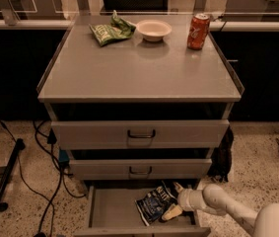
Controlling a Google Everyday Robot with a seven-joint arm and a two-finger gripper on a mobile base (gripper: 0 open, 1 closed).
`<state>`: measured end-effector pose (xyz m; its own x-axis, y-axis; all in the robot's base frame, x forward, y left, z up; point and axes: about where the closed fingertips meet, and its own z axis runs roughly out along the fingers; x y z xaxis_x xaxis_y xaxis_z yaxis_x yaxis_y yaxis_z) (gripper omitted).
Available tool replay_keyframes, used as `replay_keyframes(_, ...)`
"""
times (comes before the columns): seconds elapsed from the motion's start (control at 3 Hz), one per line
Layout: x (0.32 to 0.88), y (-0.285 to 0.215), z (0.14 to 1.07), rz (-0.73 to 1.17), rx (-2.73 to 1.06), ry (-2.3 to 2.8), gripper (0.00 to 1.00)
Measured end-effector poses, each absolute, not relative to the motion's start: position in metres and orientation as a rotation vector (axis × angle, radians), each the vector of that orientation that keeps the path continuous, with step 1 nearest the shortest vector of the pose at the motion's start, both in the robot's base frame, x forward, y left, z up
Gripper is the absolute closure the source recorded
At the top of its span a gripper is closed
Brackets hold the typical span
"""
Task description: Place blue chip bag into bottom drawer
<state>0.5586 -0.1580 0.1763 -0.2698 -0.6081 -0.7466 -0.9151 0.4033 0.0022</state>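
The end effector (174, 200) sat inside the bottom drawer (110, 212), toward its right side, open beside the right edge of the blue chip bag (151, 205), which lay tilted on the drawer's floor. Placing looked nearly done. The next move called for lifting clear of the drawer.
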Motion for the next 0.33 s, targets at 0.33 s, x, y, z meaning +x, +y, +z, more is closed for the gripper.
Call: replay_keyframes(0.33, 0.5586, -0.1580, 0.1763, 0.583, -1.295, 1.988, 0.00)
